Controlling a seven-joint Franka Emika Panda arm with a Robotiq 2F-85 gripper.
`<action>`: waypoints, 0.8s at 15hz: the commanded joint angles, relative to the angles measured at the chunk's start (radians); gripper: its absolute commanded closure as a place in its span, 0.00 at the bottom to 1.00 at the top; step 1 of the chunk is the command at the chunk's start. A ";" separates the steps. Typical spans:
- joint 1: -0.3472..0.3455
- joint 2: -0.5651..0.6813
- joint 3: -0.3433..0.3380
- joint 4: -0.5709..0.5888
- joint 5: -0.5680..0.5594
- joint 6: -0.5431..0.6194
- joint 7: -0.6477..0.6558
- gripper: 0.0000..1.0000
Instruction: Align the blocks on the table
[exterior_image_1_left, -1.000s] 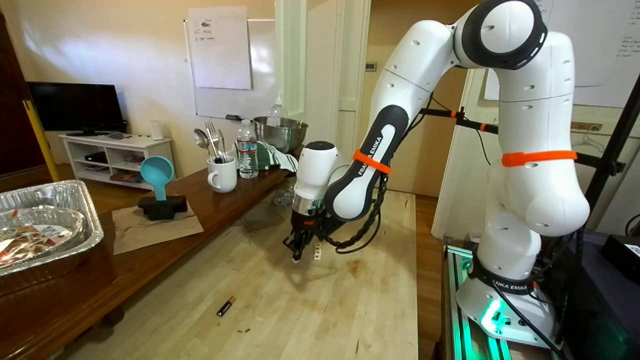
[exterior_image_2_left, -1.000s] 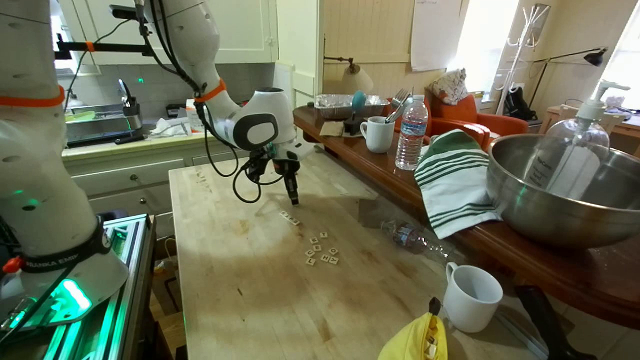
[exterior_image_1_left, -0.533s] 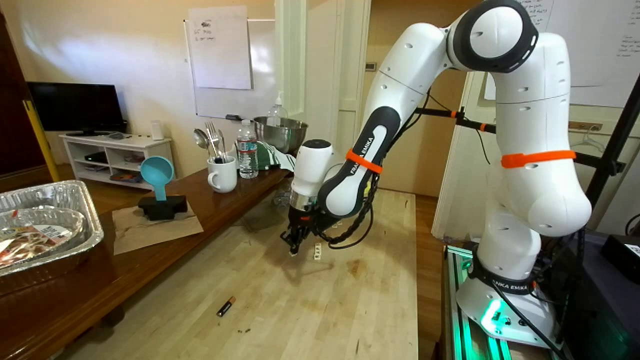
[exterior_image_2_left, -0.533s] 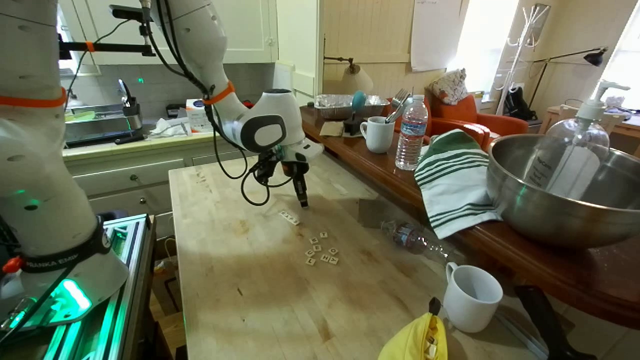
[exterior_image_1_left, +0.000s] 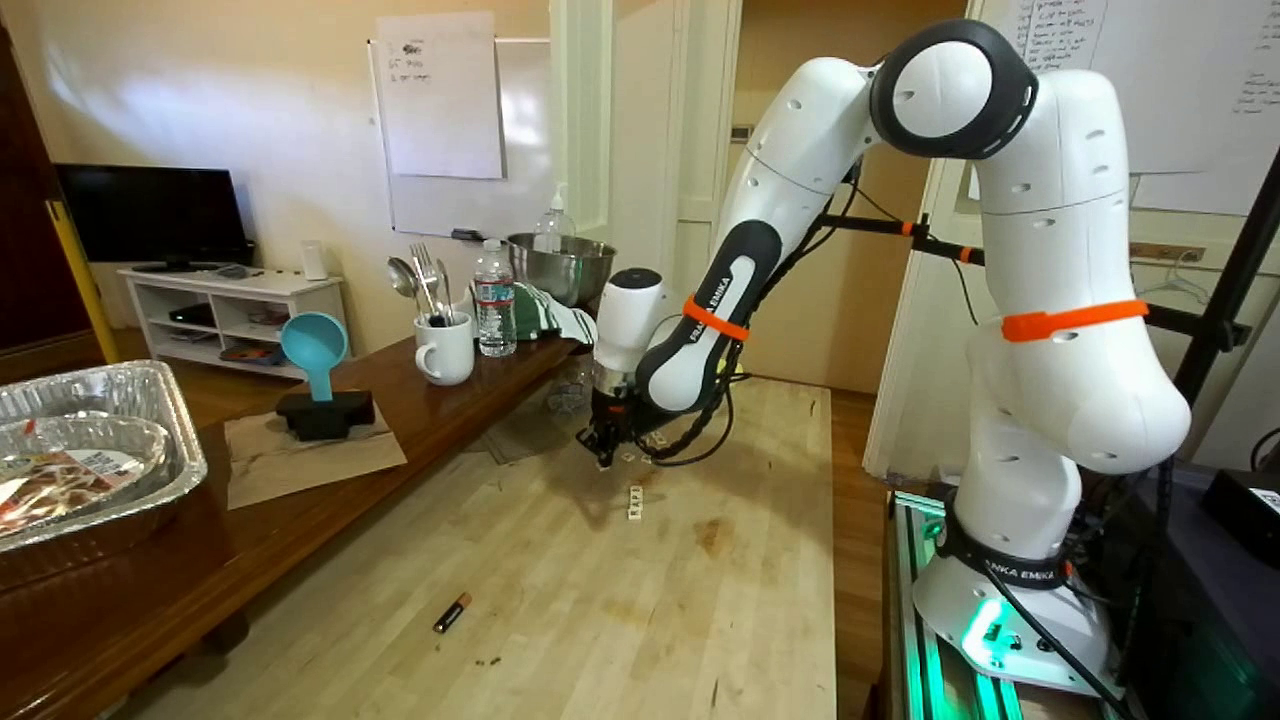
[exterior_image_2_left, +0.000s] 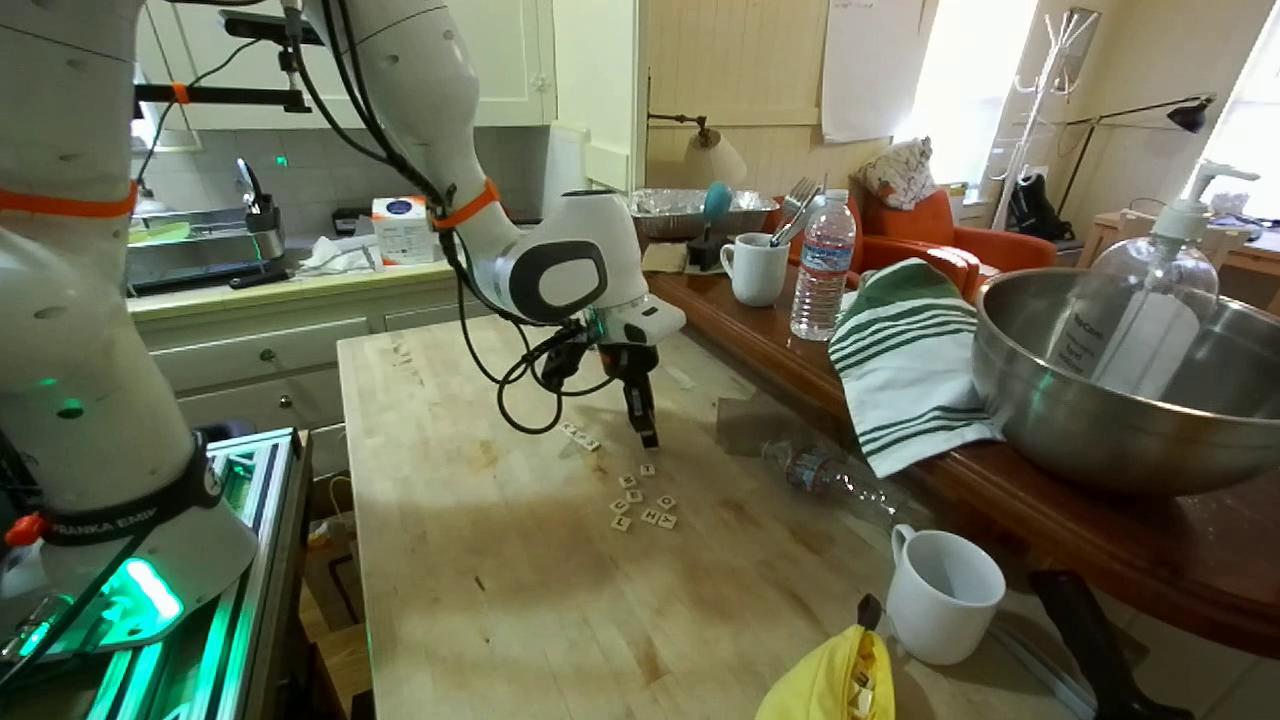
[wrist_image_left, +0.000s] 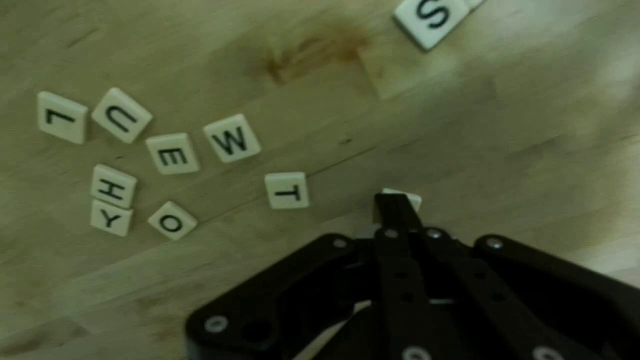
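Cream row of letter tiles (exterior_image_1_left: 635, 503), apparently four, set edge to edge in a straight line on the plank surface (exterior_image_1_left: 560, 620); S tile (wrist_image_left: 430, 20) at one end.

Loose tiles (exterior_image_2_left: 635, 496), eight, face up and askew: L (wrist_image_left: 62, 118), U (wrist_image_left: 121, 115), E (wrist_image_left: 173, 154), W (wrist_image_left: 232, 138), T (wrist_image_left: 287, 190) and O (wrist_image_left: 172, 220), singly; H (wrist_image_left: 113, 185) and Y (wrist_image_left: 111, 218), touching or nearly so.

Tool (exterior_image_2_left: 648, 441): fingers (wrist_image_left: 395, 215) drawn together, whether or not pinching a tile unclear; a pale bit shows at the tips, mostly hidden, any letter unreadable. Tips near the T; clearance from the surface unclear.

Step in hand, as judged: moving the shut fingers from the row toward the loose tiles, the alignment only partly done.

Handling notes: tool to be turned until a held tile's edges run parallel with those of the S tile; skew is easier cured before release than after. Descent to be straight, just beyond the S, with no brushing of the row. Underside to meet the surface flat before the fingers part, and then only slightly, since a wide release might shove a neighbour. Lift-off vertical. Any leftover gap to be closed with a light push along the row's line.
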 joint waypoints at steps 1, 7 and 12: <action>0.064 0.040 -0.109 0.036 -0.101 -0.094 0.116 1.00; 0.043 -0.076 -0.065 -0.016 -0.188 -0.184 0.145 1.00; -0.002 -0.205 0.053 -0.102 -0.227 -0.194 0.067 1.00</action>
